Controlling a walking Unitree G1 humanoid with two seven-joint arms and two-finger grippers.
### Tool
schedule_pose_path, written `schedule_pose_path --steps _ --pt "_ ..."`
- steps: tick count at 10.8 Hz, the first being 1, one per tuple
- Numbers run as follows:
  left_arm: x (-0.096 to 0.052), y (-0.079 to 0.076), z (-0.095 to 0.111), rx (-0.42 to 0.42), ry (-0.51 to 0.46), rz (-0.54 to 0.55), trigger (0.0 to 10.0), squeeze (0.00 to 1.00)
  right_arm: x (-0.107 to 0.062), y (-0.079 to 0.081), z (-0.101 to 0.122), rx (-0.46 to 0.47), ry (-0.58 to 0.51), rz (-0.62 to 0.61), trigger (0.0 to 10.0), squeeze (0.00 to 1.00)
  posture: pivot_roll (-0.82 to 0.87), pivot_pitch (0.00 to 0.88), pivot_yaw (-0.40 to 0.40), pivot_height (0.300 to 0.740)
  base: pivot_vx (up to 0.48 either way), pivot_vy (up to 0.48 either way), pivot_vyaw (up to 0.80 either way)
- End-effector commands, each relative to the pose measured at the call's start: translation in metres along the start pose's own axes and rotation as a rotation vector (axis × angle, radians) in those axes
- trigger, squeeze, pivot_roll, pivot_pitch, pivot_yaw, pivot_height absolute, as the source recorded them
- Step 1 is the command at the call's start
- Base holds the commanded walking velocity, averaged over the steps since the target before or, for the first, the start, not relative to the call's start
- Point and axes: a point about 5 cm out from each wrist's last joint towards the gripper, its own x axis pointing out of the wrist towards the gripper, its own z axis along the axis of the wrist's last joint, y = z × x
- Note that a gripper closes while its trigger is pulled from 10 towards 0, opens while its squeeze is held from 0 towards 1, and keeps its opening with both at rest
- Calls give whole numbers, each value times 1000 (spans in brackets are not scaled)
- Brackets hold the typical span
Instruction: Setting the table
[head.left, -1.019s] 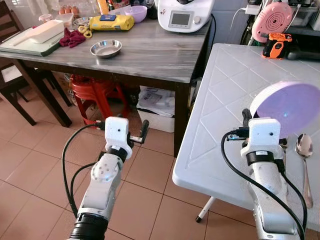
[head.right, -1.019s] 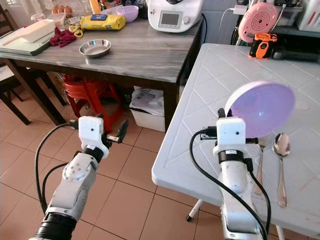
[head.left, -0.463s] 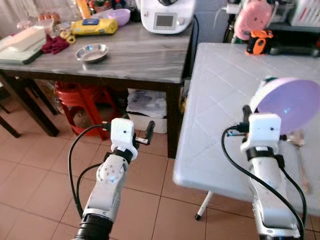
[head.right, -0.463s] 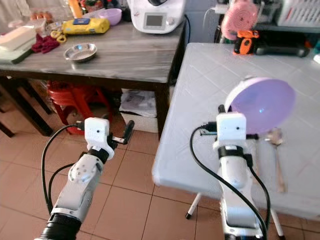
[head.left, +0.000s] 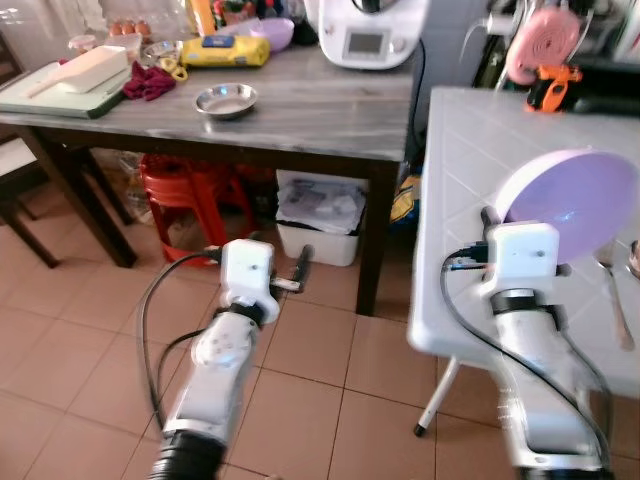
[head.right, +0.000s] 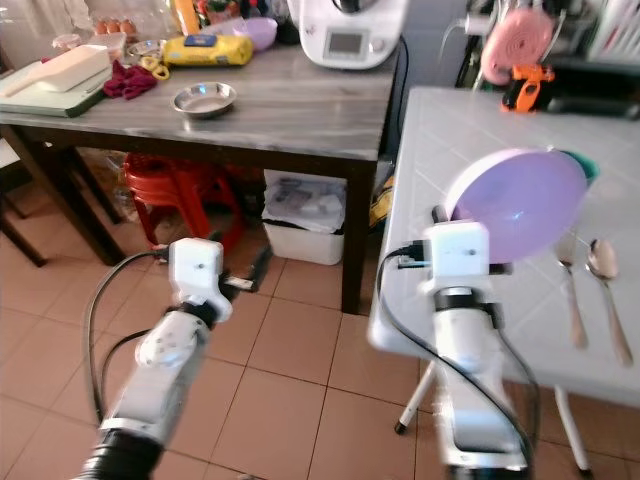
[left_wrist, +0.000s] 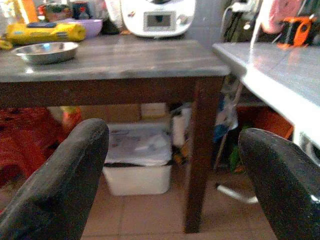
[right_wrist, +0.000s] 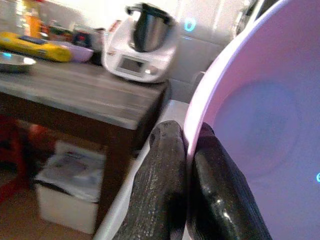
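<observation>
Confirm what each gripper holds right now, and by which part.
The right gripper pinches the purple plate by its rim, holding it tilted over the white table. The left gripper is open, holding nothing.

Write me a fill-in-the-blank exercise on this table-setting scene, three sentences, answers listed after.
1. The right end effector is shut on the rim of a plate whose colour is ____.
2. On the white table, beside the spoon, lies a ____.
3. The left end effector, held over the tiled floor, has its fingers ____.

Missing words: purple; fork; open
</observation>
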Motion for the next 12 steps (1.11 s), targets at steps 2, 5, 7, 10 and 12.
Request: schedule_pose_path --steps 2,5,7,10,12 --pt "1 -3 0 3 -5 -2 10000 0 1 -6 4 -7 -20 -15 10000 0 -181 75 77 740 0 347 0" --pt "3 -4 0 3 -7 -6 10000 0 1 -7 3 -2 -14 -22 10000 0 -182 71 79 740 0 369 0" --pt "3 -6 0 3 -9 -9 10000 0 0 -7 2 -2 -11 -24 10000 0 -181 71 80 740 0 386 0" --pt "3 -12 -1 -4 -12 -20 10000 0 0 -7 0 -2 -6 -28 10000 0 -180 69 81 740 0 390 0" --pt "4 -14 0 -4 -14 -24 10000 0 1 -7 -1 1 -7 -30 10000 0 -176 64 85 740 0 394 0"
